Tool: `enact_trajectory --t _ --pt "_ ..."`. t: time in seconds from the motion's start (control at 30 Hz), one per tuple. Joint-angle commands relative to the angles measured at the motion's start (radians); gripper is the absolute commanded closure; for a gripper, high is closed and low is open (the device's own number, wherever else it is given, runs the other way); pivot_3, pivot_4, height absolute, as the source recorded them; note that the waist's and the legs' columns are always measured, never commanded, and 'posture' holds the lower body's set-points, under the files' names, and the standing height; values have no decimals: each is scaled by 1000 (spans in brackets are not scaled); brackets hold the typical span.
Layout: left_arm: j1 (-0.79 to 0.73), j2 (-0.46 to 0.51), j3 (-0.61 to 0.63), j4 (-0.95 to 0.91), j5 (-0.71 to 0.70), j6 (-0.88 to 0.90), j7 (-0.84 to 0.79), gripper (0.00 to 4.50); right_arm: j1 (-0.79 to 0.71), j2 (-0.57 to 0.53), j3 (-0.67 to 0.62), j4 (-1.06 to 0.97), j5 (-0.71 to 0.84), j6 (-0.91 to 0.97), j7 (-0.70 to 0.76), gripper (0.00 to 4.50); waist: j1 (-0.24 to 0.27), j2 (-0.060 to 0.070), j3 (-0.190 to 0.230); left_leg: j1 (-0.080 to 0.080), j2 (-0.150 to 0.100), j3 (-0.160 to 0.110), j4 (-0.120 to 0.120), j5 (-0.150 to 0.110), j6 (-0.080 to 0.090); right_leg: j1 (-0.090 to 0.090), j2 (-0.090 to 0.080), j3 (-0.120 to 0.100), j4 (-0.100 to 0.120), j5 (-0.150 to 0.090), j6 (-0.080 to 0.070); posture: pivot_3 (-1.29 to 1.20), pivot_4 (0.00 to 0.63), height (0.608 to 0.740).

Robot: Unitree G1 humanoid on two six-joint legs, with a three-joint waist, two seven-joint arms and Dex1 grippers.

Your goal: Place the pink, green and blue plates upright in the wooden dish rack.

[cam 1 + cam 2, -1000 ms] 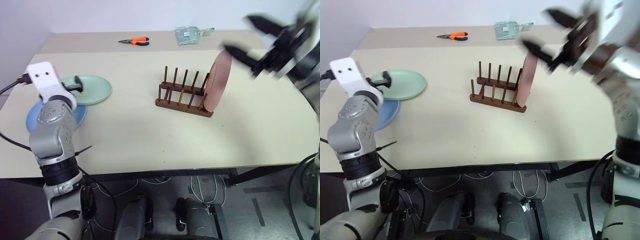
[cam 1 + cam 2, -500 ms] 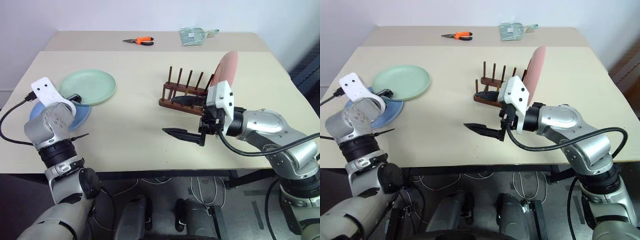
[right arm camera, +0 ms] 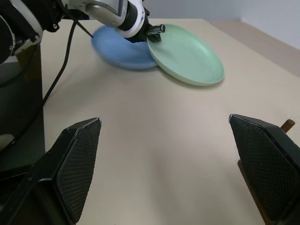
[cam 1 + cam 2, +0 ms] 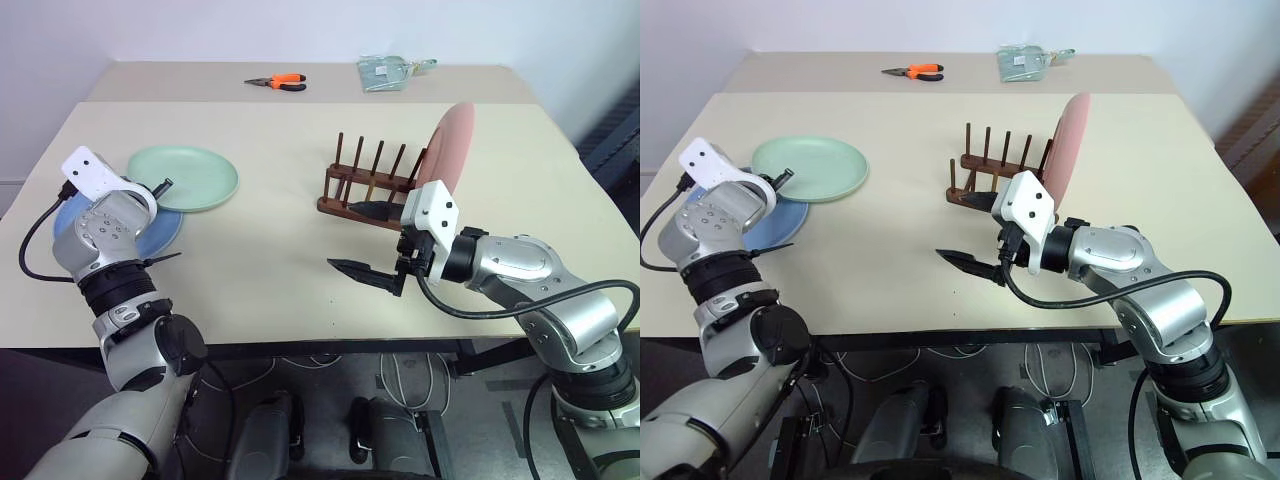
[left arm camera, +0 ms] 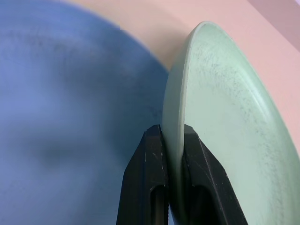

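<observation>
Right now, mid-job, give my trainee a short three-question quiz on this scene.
1. True or false: the left gripper is shut on the rim of the pale mint green round plastic plate.
2. Which plate already stands upright in the small dark brown wooden dish rack? A) the light blue round plate B) the salmon pink round plate C) the green one
3. Fill in: the right gripper, above the beige table, has its fingers ____.

Key: 1 true. 2 B; the pink plate leans at the rack's right end. 3 open, holding nothing.
</observation>
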State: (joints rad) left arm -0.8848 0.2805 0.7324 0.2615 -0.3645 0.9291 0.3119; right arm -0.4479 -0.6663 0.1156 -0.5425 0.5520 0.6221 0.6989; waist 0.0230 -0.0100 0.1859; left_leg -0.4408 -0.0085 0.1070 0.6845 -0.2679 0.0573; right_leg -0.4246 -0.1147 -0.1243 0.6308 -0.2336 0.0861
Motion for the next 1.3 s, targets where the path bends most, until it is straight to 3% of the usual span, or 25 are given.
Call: enact_trajectory --t 0.03,0.17,0.33,0.5,0.67,0.77,1.0,1.03,1.07,1.23,1.3 --pt "24 8 -64 -120 -21 -19 -41 4464 -24 15 -5 7 -26 -35 11 0 -4 0 0 0 0 0 0 0 0 0 0 0 0 0 0 0 150 740" --pt "58 18 -218 -320 -53 -25 -178 4464 -105 35 -4 48 -30 -27 33 0 -10 -1 0 0 0 0 0 0 0 0 0 0 0 0 0 0 150 740" --pt "41 -8 -407 -536 -101 73 -259 4464 -236 73 161 139 -277 -194 26 0 -13 -1 0 0 0 0 0 0 -1 0 1 0 0 0 0 0 150 740" --pt "-10 -69 -439 -619 -136 181 -219 4464 -304 135 277 303 -503 -358 -13 0 -15 -1 0 0 0 0 0 1 -1 0 1 1 0 0 0 0 150 740" --pt "-80 -171 -386 -677 -189 307 -152 4464 -383 228 327 526 -677 -500 -101 0 -19 -1 0 0 0 0 0 1 -2 0 2 1 0 0 0 0 150 740" --pt "-95 -198 -356 -698 -197 354 -127 4500 -401 253 317 593 -736 -549 -138 917 -20 -1 1 0 0 -1 -1 1 -2 0 2 1 0 0 0 0 150 740" --pt "-94 -192 -342 -718 -183 402 -126 4500 -385 264 281 597 -793 -587 -166 4316 -20 -1 1 0 0 -1 -1 1 -2 0 2 1 0 0 0 0 150 740" --pt "-95 -195 -336 -716 -184 388 -127 4500 -381 263 278 592 -797 -590 -166 4423 -19 -1 1 0 0 -1 -1 2 -2 0 2 1 0 0 0 0 150 740" --pt "-102 -204 -314 -709 -186 364 -121 4137 -377 262 272 579 -799 -594 -166 4487 -18 -1 1 0 0 -1 -1 2 -2 0 2 1 0 0 0 0 150 740" --pt "-156 -160 -220 -628 -112 154 -62 1915 -364 261 207 509 -766 -583 -166 4500 -19 -1 1 0 0 -1 -1 2 -3 0 2 1 0 0 0 0 150 740" --pt "-153 -95 -195 -568 -61 73 -44 1915 -357 279 129 452 -680 -508 -156 4500 -20 0 1 0 0 -1 -1 2 -3 0 2 1 0 0 0 0 150 740"
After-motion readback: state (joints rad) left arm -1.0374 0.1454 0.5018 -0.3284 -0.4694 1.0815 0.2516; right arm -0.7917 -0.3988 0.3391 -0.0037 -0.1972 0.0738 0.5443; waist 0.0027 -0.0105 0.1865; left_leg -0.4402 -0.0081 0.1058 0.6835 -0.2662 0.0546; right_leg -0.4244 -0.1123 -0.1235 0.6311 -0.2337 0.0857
